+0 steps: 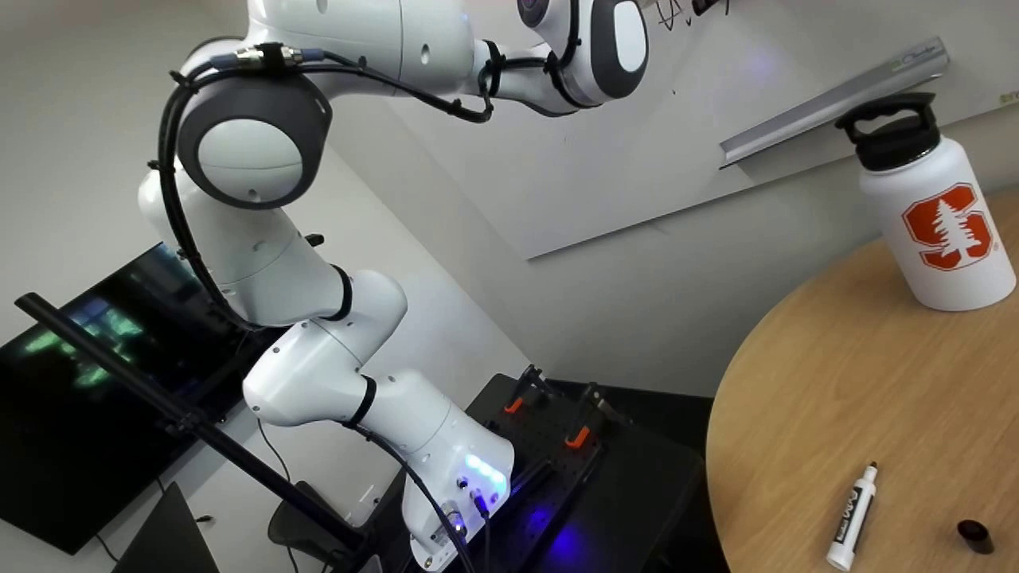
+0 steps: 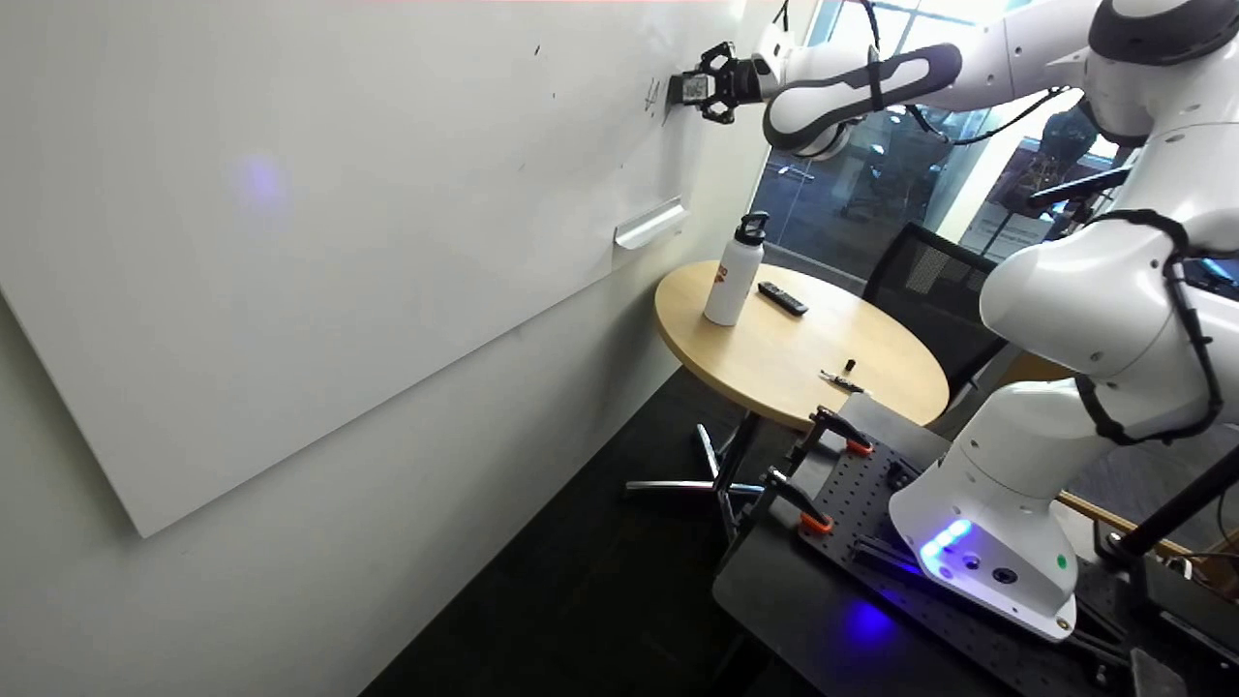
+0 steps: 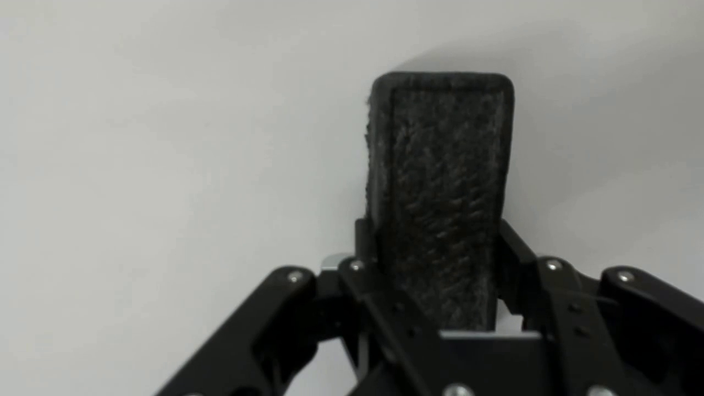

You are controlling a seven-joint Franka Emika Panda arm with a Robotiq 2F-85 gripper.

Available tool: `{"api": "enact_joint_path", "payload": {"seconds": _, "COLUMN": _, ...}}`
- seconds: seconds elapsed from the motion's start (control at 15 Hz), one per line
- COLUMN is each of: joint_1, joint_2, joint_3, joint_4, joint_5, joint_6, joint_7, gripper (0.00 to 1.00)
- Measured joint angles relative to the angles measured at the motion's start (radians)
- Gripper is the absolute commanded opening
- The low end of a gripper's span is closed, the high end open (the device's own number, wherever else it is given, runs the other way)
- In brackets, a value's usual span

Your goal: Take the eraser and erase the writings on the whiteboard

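The eraser (image 3: 443,154) is a black fuzzy block standing lengthwise between my finger pads in the wrist view. My gripper (image 3: 434,236) is partly open, holding it by its two sides. In an exterior view my gripper (image 2: 699,87) holds the eraser (image 2: 676,91) at the right end of the whiteboard (image 2: 339,242). It is at or very near the board; I cannot tell whether it touches. The writings (image 2: 651,95) are thin black strokes just left of the eraser there. They also show at the top of an exterior view (image 1: 670,14), where my gripper is mostly cut off. No writings show in the wrist view.
A grey ledge (image 1: 836,99) sits at the board's lower edge. A round wooden table (image 2: 823,348) below holds a white bottle (image 1: 939,231), a marker (image 1: 852,521), its cap (image 1: 975,537) and a black remote (image 2: 782,298). A black chair (image 2: 929,281) stands behind the table.
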Motion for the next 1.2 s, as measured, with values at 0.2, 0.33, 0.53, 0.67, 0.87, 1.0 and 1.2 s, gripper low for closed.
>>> {"api": "enact_joint_path", "payload": {"seconds": 0.2, "joint_1": -0.014, "joint_2": -0.001, "joint_3": 0.011, "joint_4": -0.004, "joint_5": 0.031, "joint_6": -0.002, "joint_7": -0.014, "gripper": 0.52}}
{"api": "enact_joint_path", "payload": {"seconds": 0.33, "joint_1": -0.013, "joint_2": -0.001, "joint_3": 0.010, "joint_4": -0.004, "joint_5": 0.031, "joint_6": -0.002, "joint_7": -0.014, "gripper": 0.27}}
{"api": "enact_joint_path", "payload": {"seconds": 0.53, "joint_1": -0.009, "joint_2": 0.002, "joint_3": 0.001, "joint_4": 0.001, "joint_5": 0.030, "joint_6": -0.002, "joint_7": -0.017, "gripper": 0.27}}
{"api": "enact_joint_path", "payload": {"seconds": 0.67, "joint_1": -0.007, "joint_2": 0.008, "joint_3": 0.004, "joint_4": 0.002, "joint_5": 0.026, "joint_6": -0.002, "joint_7": -0.017, "gripper": 0.27}}
{"api": "enact_joint_path", "payload": {"seconds": 0.87, "joint_1": -0.012, "joint_2": 0.019, "joint_3": 0.012, "joint_4": -0.003, "joint_5": -0.010, "joint_6": -0.002, "joint_7": -0.017, "gripper": 0.27}}
{"api": "enact_joint_path", "payload": {"seconds": 1.0, "joint_1": -0.021, "joint_2": 0.026, "joint_3": 0.025, "joint_4": -0.017, "joint_5": -0.046, "joint_6": -0.002, "joint_7": -0.015, "gripper": 0.27}}
{"api": "enact_joint_path", "payload": {"seconds": 1.2, "joint_1": -0.041, "joint_2": 0.035, "joint_3": 0.061, "joint_4": -0.060, "joint_5": -0.102, "joint_6": -0.002, "joint_7": -0.014, "gripper": 0.27}}
